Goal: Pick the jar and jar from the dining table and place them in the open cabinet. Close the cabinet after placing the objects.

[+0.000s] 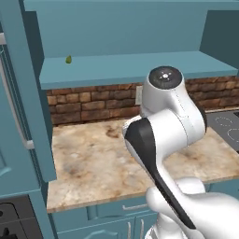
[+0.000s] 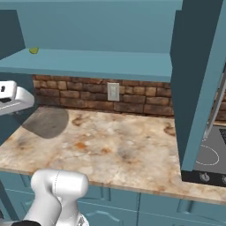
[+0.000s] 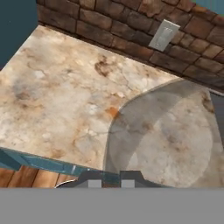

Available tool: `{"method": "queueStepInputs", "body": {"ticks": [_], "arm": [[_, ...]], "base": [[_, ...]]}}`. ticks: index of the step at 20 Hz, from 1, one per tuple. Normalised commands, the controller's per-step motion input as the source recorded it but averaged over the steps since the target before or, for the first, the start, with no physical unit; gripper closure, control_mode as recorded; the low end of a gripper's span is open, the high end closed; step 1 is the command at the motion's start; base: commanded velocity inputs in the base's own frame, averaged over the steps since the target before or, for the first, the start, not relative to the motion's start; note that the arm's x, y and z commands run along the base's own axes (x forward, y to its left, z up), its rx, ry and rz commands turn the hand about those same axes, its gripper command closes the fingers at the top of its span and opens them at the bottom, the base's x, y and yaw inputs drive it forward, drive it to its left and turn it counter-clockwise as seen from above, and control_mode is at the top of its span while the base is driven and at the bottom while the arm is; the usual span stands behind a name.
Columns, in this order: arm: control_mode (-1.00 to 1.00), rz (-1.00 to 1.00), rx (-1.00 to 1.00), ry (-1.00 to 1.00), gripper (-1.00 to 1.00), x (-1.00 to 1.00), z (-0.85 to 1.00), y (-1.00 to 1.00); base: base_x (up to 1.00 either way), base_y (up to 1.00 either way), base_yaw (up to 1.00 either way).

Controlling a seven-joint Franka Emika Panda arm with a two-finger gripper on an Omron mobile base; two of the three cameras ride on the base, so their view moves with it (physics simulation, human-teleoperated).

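Cabinet (image 1: 116, 70) stands open above the stone counter (image 1: 88, 163), its teal shelf running wide across both base views with one door (image 1: 21, 107) swung out at the left and the other (image 2: 194, 88) at the right; a small green thing (image 1: 68, 59) sits alone on the shelf near its back wall, too small to name. Below it, the wide smoky grey jar (image 3: 162, 135) hangs over the counter, translucent, with the marbled stone showing through it; nothing can be made out inside, and which way its axis points cannot be told. Gripper (image 3: 108, 180) is clenched on that jar, its dark fingertips (image 3: 94, 179) against the near edge. Behind runs the brick wall (image 3: 131, 30) with an outlet plate (image 3: 163, 36).
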Motion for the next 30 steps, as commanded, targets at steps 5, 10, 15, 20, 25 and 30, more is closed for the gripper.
{"method": "queueStepInputs", "body": {"ticks": [5, 10, 15, 20, 25, 30], "arm": [[-1.00, 0.11, -0.04, -0.02, 1.00, -0.03, 0.52, -0.18], [-1.00, 0.08, 0.00, 0.00, 1.00, 0.00, 0.40, -0.27], [-1.00, 0.07, -0.01, -0.05, 1.00, 0.00, 0.39, -0.24], [-1.00, 0.10, -0.02, -0.10, 1.00, 0.11, 0.30, -0.17], [-1.00, 0.13, -0.01, -0.04, 1.00, 0.30, 0.15, -0.11], [-1.00, 0.13, 0.00, -0.01, 1.00, 0.23, 0.15, -0.10]], "base": [[0.00, 0.00, 0.00], [0.00, 0.00, 0.00], [0.00, 0.00, 0.00], [0.00, 0.00, 0.00], [0.00, 0.00, 0.00], [0.00, 0.00, 0.00]]}}
